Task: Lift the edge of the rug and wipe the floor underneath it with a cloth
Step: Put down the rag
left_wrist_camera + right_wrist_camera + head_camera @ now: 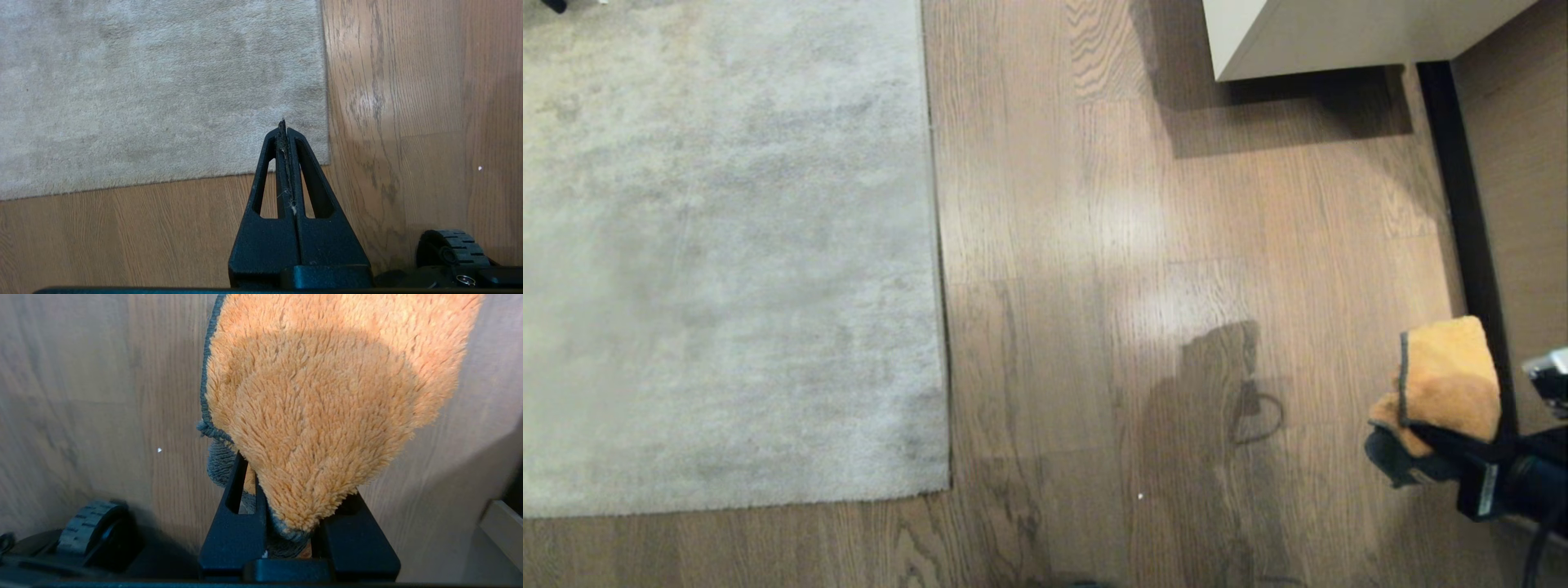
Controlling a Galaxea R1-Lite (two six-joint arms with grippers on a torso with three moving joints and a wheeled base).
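rug: one, lying flat on the left, its near right corner (935, 482) fully down on the floor (1094, 245); nothing is lifted yet.
rug edge: the straight right border (935, 245) runs from far to near; one corner is in view.
cloth: one (1450, 384), orange with a dark grey part, on the near right and well apart from the rug.
right gripper: one (286, 522), fingers clamped on the cloth's lower fold, most of the cloth flopping loose beyond the tips.
left gripper: one (284, 134), fingers pressed together and empty, hovering above the rug's near right corner.
cabinet: one pale block (1339, 33) at the far right.
wheels: one black wheel (451, 249) in the left wrist view, one (88, 526) in the right wrist view.
speck: one small white fleck (1140, 495) on the floor, near.
risk, lift: closed fingers cannot get under the flat edge; they would likely skid over the pile or push the corner away unless opened first.
risk, grip: a shallow pinch on short pile may let the heavy rug drop back mid-wipe, trapping the cloth.
risk, cloth: the hold is on a small fold only; dragging on wood could pull it free.
risk, reach: the cloth has a long way to cross, so the arms may crowd at the corner.
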